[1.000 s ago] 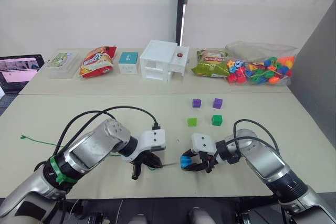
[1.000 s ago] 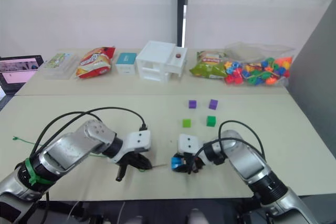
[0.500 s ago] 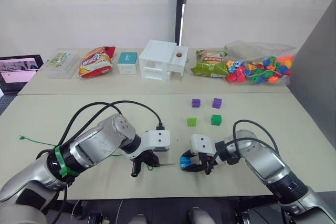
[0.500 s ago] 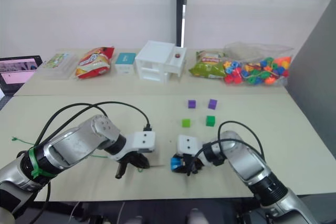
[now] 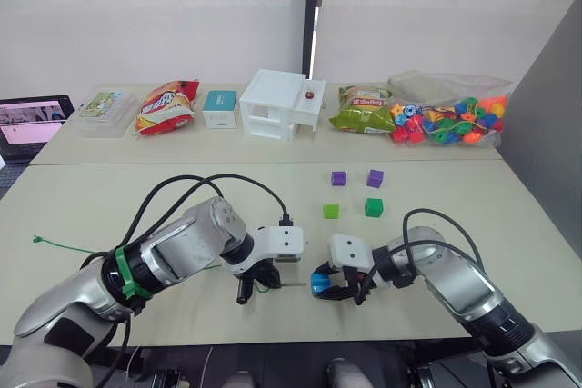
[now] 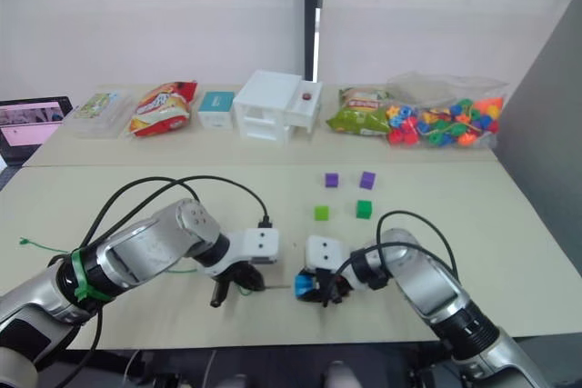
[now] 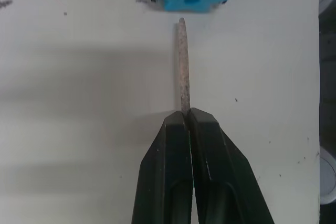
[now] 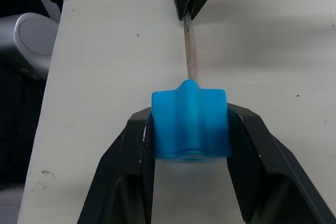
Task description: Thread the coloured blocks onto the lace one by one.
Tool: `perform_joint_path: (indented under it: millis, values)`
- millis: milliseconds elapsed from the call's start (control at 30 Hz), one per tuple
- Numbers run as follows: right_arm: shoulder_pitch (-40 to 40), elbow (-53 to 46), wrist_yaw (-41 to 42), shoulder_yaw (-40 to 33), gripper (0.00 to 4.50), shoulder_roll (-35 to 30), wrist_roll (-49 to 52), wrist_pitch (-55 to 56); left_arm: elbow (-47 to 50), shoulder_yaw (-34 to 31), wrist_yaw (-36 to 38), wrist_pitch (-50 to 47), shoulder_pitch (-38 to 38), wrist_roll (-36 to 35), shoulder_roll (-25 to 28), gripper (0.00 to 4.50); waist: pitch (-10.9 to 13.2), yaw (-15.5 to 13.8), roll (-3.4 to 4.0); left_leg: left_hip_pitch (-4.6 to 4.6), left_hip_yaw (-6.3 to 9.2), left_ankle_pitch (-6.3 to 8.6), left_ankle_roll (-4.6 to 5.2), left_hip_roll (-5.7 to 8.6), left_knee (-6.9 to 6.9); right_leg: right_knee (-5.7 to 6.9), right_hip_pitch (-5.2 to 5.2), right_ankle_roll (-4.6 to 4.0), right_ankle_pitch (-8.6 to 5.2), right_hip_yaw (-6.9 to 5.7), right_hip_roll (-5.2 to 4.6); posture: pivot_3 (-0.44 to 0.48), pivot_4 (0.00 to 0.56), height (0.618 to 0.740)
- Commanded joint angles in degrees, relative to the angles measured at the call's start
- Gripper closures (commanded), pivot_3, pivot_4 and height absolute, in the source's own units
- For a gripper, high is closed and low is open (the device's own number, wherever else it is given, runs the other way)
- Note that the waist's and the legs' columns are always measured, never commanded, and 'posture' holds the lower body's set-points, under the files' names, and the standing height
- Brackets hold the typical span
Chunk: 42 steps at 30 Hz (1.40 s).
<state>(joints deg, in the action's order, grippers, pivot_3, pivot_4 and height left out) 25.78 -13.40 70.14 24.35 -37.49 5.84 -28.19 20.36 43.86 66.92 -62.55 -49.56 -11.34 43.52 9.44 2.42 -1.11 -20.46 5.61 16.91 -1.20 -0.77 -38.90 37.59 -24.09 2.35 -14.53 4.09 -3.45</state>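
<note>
Gripping, right: the right gripper (image 8: 190, 129) has its two black fingers clamped on the flanks of the small blue plastic cube (image 8: 190, 124), holding it just above the pale tabletop (image 5: 509, 224).
Gripping, left: the left gripper (image 7: 188, 124) has its fingers pressed together on the stiff grey needle-like tip (image 7: 182, 64) of the lace, which sticks out straight beyond them.
Tip and blue cube: the needle's point lies just short of the cube, aimed at the round hole in its facing side; whether it touches cannot be told.
Thin green lace (image 5: 64, 244): it trails away from the left gripper under the left arm, across the tabletop to a small knotted end near the table's left edge.
Other cubes: beyond the blue cube, farther from the robot and well apart from it, a light green cube (image 5: 332, 211) sits beside a dark green cube (image 5: 374, 207); past them lie two purple cubes (image 5: 339, 178), side by side.
Back of table: well beyond the blue cube, a clear bag of multicoloured beads (image 5: 450, 121).
</note>
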Motion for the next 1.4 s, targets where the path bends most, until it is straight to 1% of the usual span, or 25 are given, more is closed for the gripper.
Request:
perform_joint_path:
  millis: [33, 433, 800, 1133, 1400]
  values:
    - [-0.63, -2.11, 0.11, 0.41, 3.13, -0.21, 0.95, -0.67, 0.27, -0.34, -0.28, 0.06, -1.21, 0.41, -0.34, 4.5, 0.0, 0.04, 0.0, 0.0, 0.0, 0.0, 0.0, 0.0, 0.0, 0.0, 0.0, 0.0, 0.0, 0.0, 0.0, 0.0, 0.15, 0.74]
    - [-0.98, -2.7, -0.15, 0.43, 3.13, -0.41, 1.13, -1.5, 0.32, -1.16, -1.52, -0.72, -1.51, -0.22, -2.94, 4.5, 0.0, -0.05, 0.0, -0.01, 0.0, 0.0, 0.0, 0.01, -0.03, 0.01, 0.01, 0.0, 0.0, 0.0, -0.01, 0.0, 0.15, 0.74]
    - [-0.94, -2.29, -0.15, 0.65, 3.13, -0.44, 0.8, -1.46, 3.07, -2.63, 0.22, -2.32, -2.53, -2.36, -1.38, 4.5, 0.0, -0.07, 0.0, -0.01, 0.0, 0.0, 0.0, 0.01, -0.04, 0.01, 0.01, 0.0, 0.0, 0.01, -0.01, 0.0, 0.15, 0.74]
    - [-1.23, -2.53, 0.08, 0.75, 3.13, -0.66, 0.92, -1.61, 3.07, -3.2, -0.68, -2.68, -2.97, -3.6, -1.31, 4.5, 0.0, -0.1, 0.0, -0.01, 0.01, 0.0, 0.0, 0.01, -0.04, 0.01, 0.02, 0.0, 0.0, 0.0, -0.01, 0.0, 0.15, 0.74]
    - [-1.23, -2.05, 0.22, 1.12, 3.13, -0.69, 0.67, -1.34, 4.34, -4.69, -0.79, -3.95, -2.8, -5.51, -0.26, 4.5, 0.0, -0.02, 0.0, -0.01, 0.01, 0.0, 0.0, 0.01, -0.04, 0.03, -0.01, 0.0, 0.0, 0.0, 0.0, 0.0, 0.15, 0.74]
